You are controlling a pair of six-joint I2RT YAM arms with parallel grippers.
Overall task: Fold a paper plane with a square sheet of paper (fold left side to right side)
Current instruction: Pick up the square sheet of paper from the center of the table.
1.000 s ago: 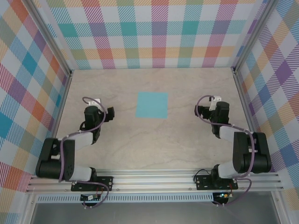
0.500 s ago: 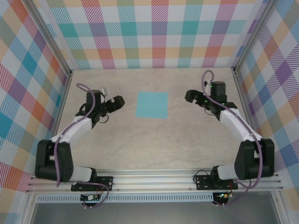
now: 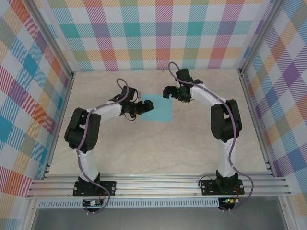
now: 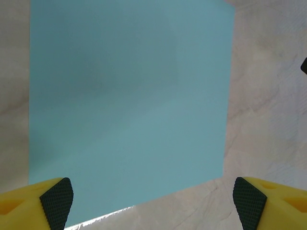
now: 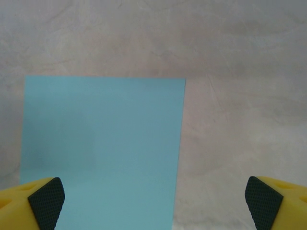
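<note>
The square sheet of paper is turquoise and lies flat and uncreased on the beige table, toward the back middle. My left gripper hovers over the sheet's left edge, open, with nothing between its yellow, black-padded fingertips. In the left wrist view the sheet spreads ahead of the gripper. My right gripper hangs open above the sheet's back right corner. In the right wrist view the gripper straddles the sheet's edge, not touching it.
Plaid walls close the table in at the back and on both sides. An aluminium rail carrying the arm bases runs along the near edge. Bare table surface lies between the sheet and the rail.
Both arms have swung out from beside their bases and reached inward to the sheet. The left gripper came in from the left, the right from the right. The sheet has not moved.
</note>
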